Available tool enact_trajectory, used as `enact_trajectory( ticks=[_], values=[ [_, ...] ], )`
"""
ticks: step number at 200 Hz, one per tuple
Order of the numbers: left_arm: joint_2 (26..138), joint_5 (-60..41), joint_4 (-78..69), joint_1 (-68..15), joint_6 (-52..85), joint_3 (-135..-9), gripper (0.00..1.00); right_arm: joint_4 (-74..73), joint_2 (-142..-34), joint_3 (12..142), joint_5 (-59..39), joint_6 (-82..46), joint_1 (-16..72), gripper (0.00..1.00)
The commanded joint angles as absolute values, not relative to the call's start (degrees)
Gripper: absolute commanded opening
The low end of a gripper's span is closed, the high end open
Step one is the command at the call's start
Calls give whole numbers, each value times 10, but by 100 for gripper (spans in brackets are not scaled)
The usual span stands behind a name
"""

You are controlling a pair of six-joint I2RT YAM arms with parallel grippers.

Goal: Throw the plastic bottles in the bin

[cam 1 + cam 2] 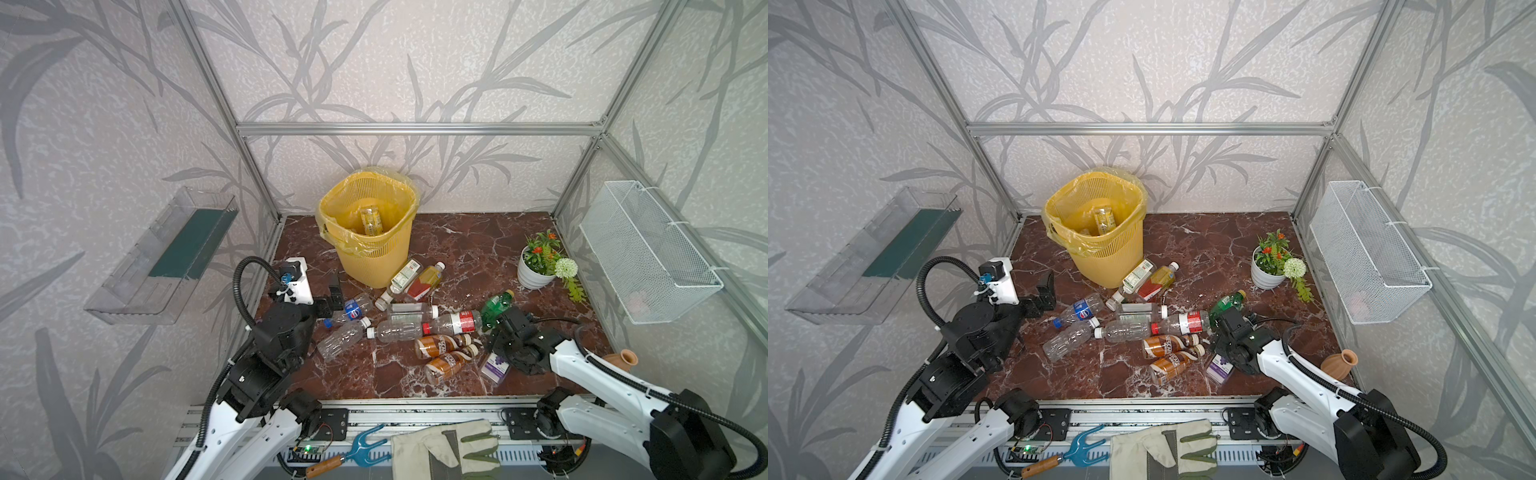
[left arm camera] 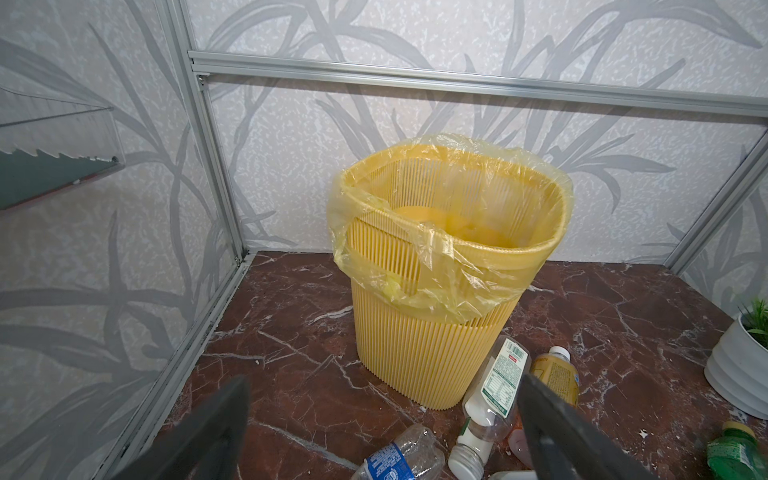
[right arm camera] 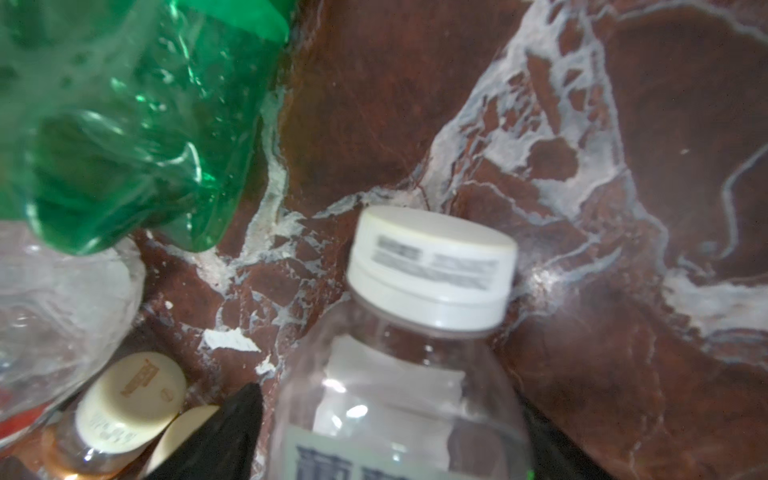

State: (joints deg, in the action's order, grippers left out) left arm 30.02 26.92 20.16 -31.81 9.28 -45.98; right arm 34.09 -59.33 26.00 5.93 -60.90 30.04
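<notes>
Step in hand: pickup of the purple-label bottle (image 3: 415, 365), lying on the desk (image 1: 478, 249) well before the bin (image 1: 374, 257), to its right. It is straddled by the right claw (image 3: 395, 399); whether it is clamped cannot be told. The left claw (image 2: 384, 380) is held wide apart, empty, facing the bin. One bottle (image 1: 371, 222) is seen inside the bin; other bottles (image 1: 399, 330) are strewn before it. Next, a firm grip and a lift over the rim are judged necessary.

Leaf-print grey walls (image 1: 374, 62); red-brown marble floor (image 1: 478, 249).
</notes>
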Motion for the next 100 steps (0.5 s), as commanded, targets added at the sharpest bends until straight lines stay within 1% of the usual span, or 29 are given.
enact_trajectory(
  ticks=[1,12,68,83,100],
  values=[
    [304,270,213,-316,108,-466,99,323,-590,249,59,-617,303,77],
    [306,268,214,-316,108,-468,99,317,-586,243,61,-619,302,72],
    [313,276,214,-314,108,-472,99,332,-537,228,85,-624,297,69],
    [313,295,217,-309,114,-470,99,331,-503,228,85,-618,292,68],
    [314,292,225,-296,120,-471,99,320,-450,235,83,-594,285,65]
  ],
)
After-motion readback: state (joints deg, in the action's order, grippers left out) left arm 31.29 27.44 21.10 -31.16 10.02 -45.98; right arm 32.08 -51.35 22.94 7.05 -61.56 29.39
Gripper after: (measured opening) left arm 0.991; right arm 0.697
